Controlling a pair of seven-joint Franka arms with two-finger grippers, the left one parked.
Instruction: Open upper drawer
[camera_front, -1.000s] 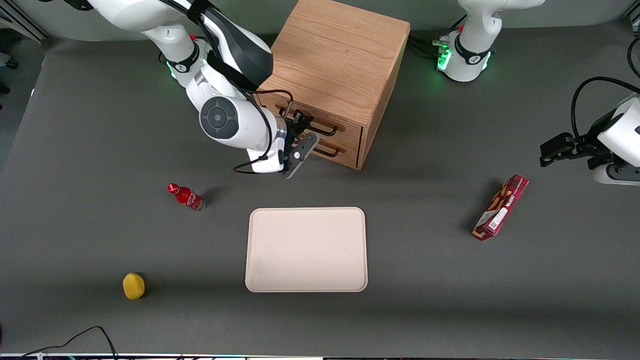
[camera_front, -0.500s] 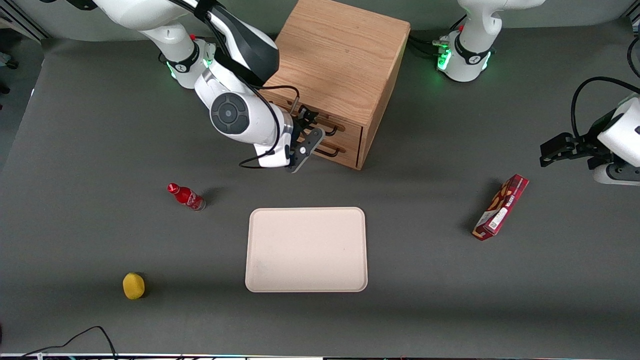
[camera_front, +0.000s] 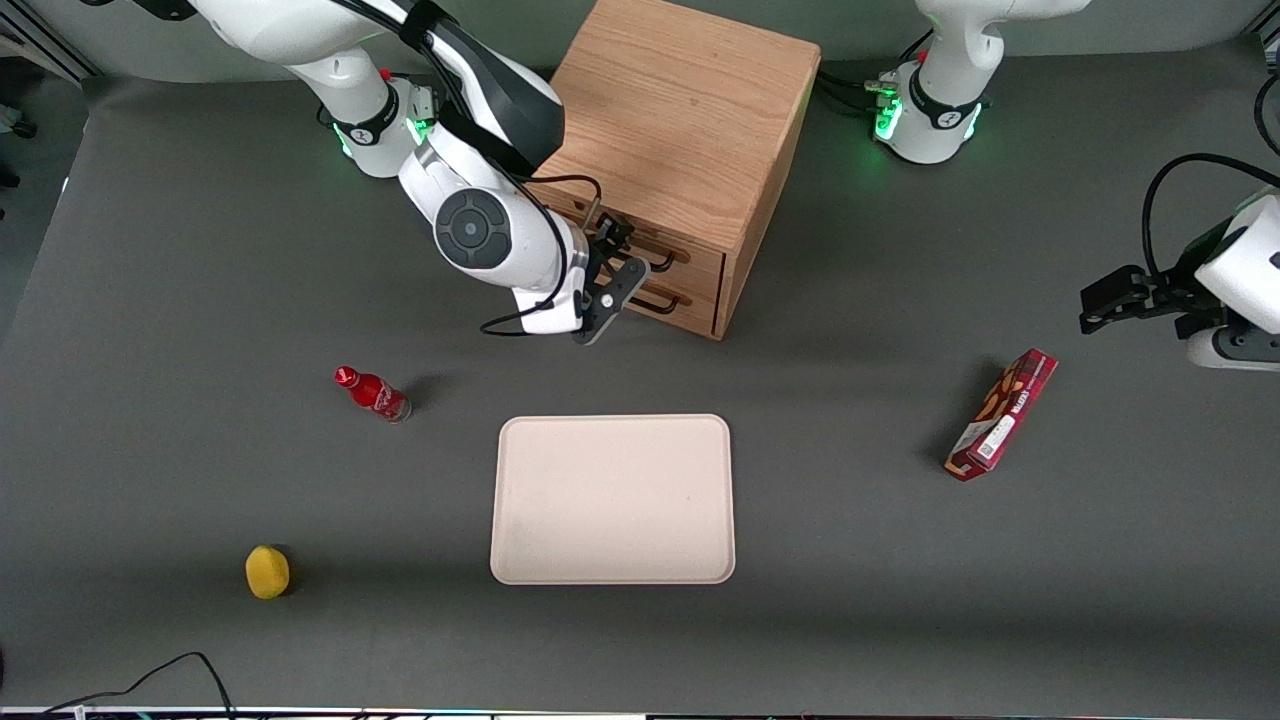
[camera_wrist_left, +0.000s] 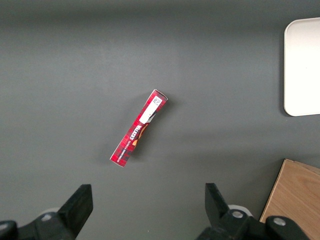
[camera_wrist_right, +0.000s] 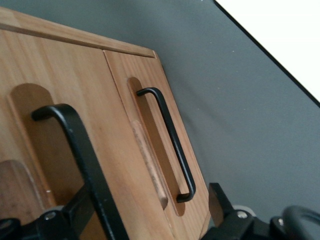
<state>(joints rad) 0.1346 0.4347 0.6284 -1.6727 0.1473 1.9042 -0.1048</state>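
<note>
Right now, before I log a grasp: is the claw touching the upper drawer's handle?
Cannot tell. In the right wrist view the handle runs between the claw's fingers, but no pad contact or gap shows.

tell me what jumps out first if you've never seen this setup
The boxy light oak cabinet stands out, with the working arm's gripper right in front of its upper drawer, at the thin black bar handle; both drawers look shut. Nearer the front camera lies a pale rectangular tray, with a small red bottle and a yellow round fruit toward the working arm's end.
</note>
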